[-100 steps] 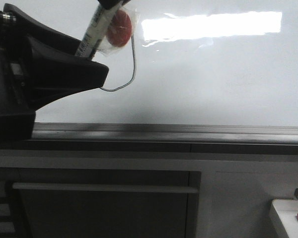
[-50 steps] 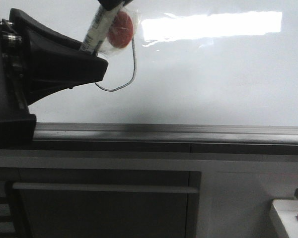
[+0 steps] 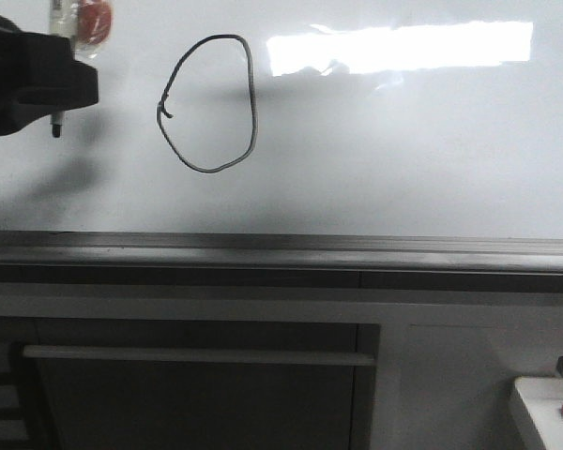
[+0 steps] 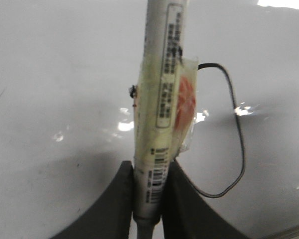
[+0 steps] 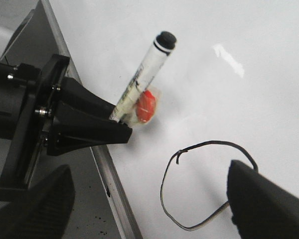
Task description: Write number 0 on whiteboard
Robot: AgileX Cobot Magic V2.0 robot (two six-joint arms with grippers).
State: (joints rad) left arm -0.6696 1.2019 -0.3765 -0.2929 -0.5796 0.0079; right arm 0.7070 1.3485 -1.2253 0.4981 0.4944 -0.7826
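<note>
The thin black lopsided oval number 0 (image 3: 209, 103) sat closed in the upper left of the large glossy white whiteboard (image 3: 403, 150). The left tool (image 4: 148, 196) was clamped on a light, stiff white marker pen (image 4: 159, 99), gripped low on its barrel. The right tool (image 5: 149, 199) gaped wide, empty. The board looked slick, so the ink would probably smudge.

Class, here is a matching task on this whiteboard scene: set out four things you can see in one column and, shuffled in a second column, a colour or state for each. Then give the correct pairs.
Column 1
1. number 0
2. whiteboard
3. marker
4. right gripper

Column 2
A. glossy white
B. clamped in the left gripper
C. open, holding nothing
D. thin black loop

Pairs: 1-D, 2-A, 3-B, 4-C
</note>
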